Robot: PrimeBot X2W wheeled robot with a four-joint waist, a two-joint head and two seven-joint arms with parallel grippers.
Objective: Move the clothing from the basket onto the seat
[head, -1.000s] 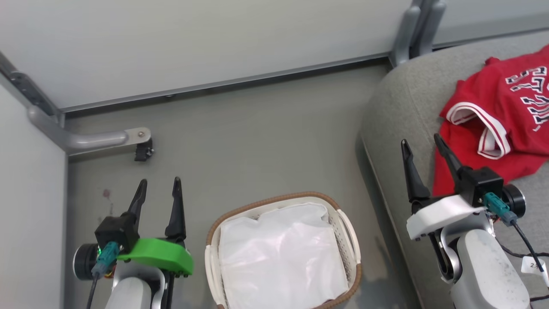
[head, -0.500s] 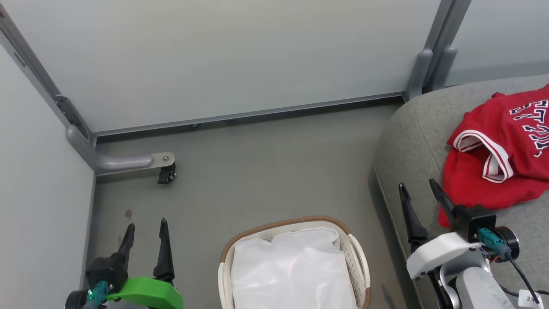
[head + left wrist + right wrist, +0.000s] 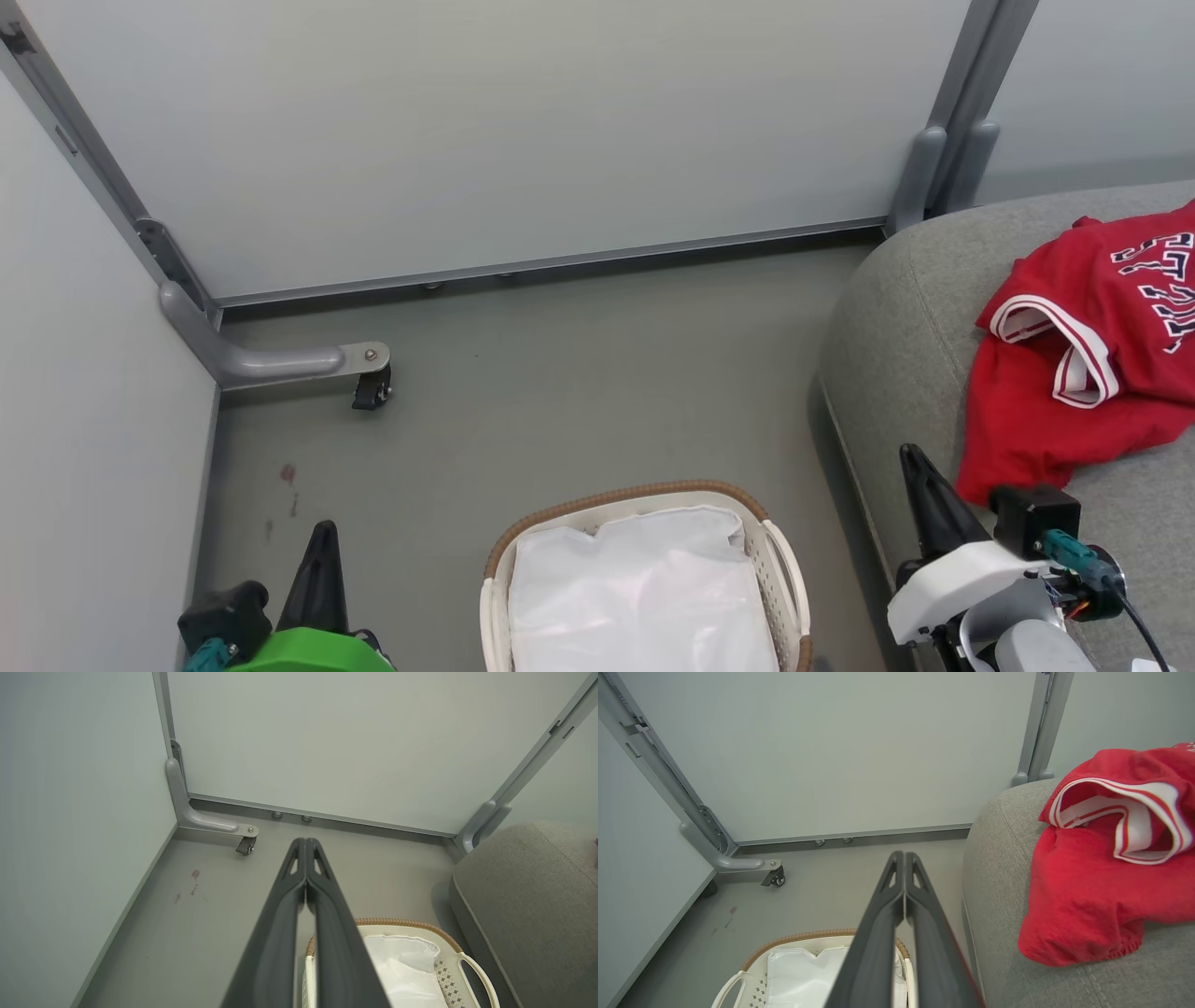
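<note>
A: Where are the red clothes (image 3: 1055,425)?

B: On the grey seat (image 3: 896,355), close to its rounded corner, at the right of the head view. They are well apart from the basket (image 3: 616,500), which stands on the floor (image 3: 560,401) just beside the seat's edge.

A: Which way does the heap run?

B: Its long axis goes from lower left to upper right in the head view. It leads away from the corner, and the right border cuts off its far end. The jersey (image 3: 1134,317) lies on top, and its white-banded opening gapes toward the seat's edge. The lettering is dark with white outlines and runs up the picture, but it is too cropped to read.

A: And underneath?

B: Plain red cloth, crumpled. From the right wrist its lower hem looks bunched and rounded, and it rests on the cushion.

A: How does the basket look?

B: It is cream, with a brown woven rim, small holes in the wall and a handle at each side. A wrinkled white lining (image 3: 644,597) lies in it. The picture's bottom edge cuts it off, so I cannot tell its long axis.

A: And the grippers?

B: The right gripper (image 3: 904,856) is clenched, its fingers pressed together with nothing between them. It is near the heap's lower hem. The left gripper (image 3: 305,842) is clenched the same way, over the floor left of the basket. Both point toward the wall (image 3: 523,140).
</note>
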